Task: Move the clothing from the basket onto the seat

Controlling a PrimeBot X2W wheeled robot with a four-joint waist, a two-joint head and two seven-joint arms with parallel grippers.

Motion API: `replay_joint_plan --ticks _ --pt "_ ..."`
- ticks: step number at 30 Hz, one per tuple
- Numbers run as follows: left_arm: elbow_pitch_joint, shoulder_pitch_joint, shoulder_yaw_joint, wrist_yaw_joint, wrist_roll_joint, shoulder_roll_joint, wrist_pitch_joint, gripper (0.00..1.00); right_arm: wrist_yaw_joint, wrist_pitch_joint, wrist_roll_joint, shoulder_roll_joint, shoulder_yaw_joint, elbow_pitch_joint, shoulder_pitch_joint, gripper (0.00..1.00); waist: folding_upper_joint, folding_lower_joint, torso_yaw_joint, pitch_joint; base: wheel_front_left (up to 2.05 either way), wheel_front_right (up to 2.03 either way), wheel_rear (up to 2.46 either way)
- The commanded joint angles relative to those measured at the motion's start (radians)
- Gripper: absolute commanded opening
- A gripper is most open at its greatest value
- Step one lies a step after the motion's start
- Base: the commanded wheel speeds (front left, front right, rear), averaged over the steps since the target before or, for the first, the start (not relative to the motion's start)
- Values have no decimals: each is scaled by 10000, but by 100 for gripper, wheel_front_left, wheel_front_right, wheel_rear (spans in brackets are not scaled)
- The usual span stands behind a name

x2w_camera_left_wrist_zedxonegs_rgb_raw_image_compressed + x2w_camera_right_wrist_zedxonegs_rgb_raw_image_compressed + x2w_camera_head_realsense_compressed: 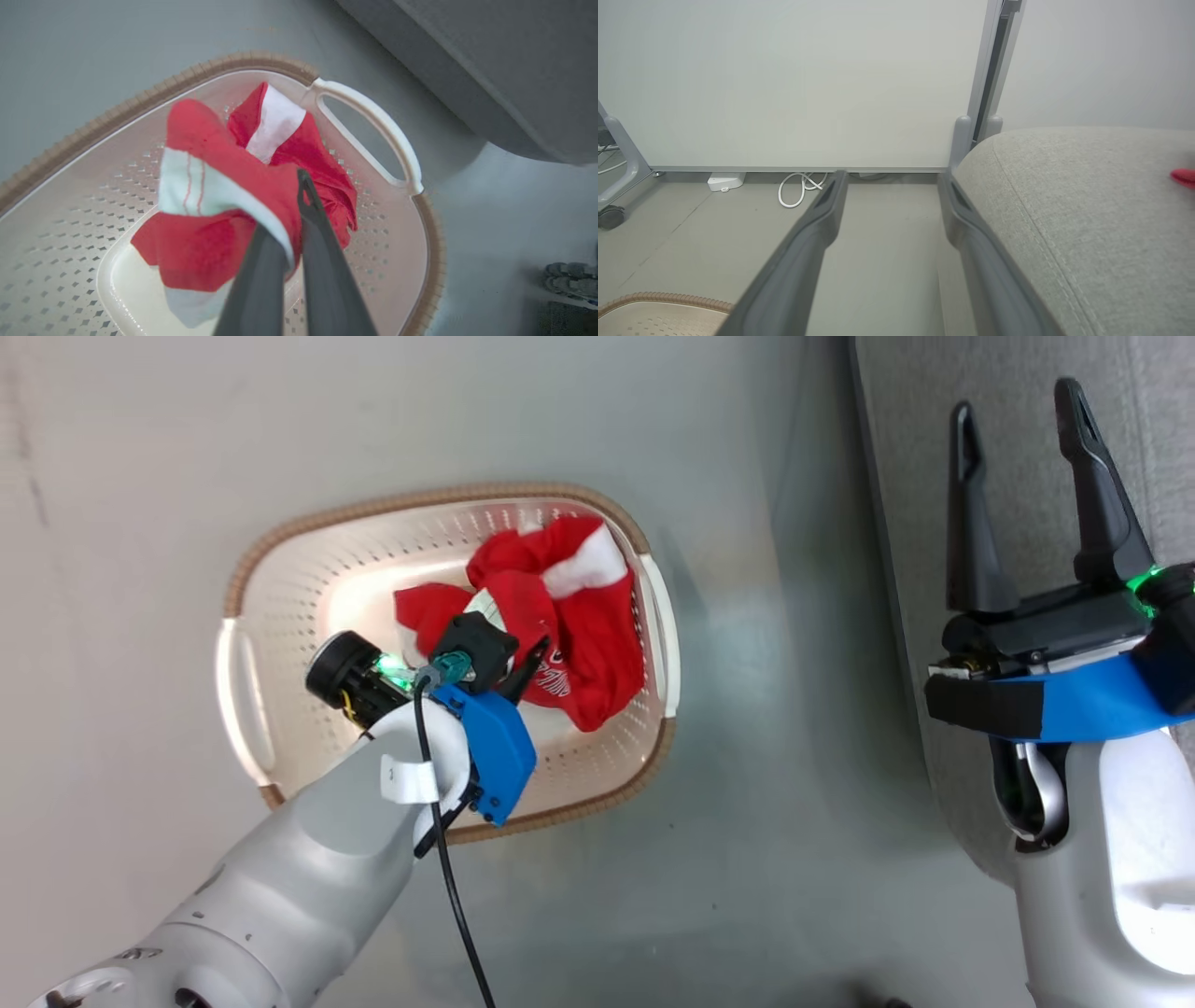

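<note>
Head view: left gripper reaches down inside the basket, its fingers pinched narrow on a fold of the red clothing, which is bunched against the basket's right-hand wall and handle. Bare floor rings the basket. The seat stands just right of the basket, rounded edge facing it; the right gripper hovers there, fingers spread wide.

Clothing: red cloth with white stripe trim and white lettering, crumpled in a heap in the basket's right half, one fold raised.
Basket: cream plastic, perforated sides, brown woven-look rim, white side handles; stood upright on the floor near the seat.
Seat: grey fabric, rounded edge, stitched seam.
</note>
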Motion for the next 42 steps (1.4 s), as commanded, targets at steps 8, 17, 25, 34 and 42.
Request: replay_joint_plan --ticks 8,17,25,34,42 --pt "-571 44 226 -10 -261 -73 -478 0 1 -42 -11 -274 -209 301 631 100 0 0 741 -1474 0 0 0" --pt "-2331 808 2355 -10 1242 182 -483 0 1 -42 115 -372 -292 624 1146 100 0 0 1041 -2850 0 0 0" --pt "-3541 1470 3578 -10 2568 72 -485 0 1 -42 188 -382 -247 901 1712 100 0 0 1169 -3985 0 0 0" --pt "-4582 1482 4344 -10 3429 -139 -486 0 1 -42 278 -408 -180 1119 2322 100 0 0 1247 -5213 0 0 0" --pt "-5281 1290 4588 -10 3597 -417 -487 0 1 -42 361 -383 -134 1251 2802 100 0 0 1226 -6121 0 0 0"
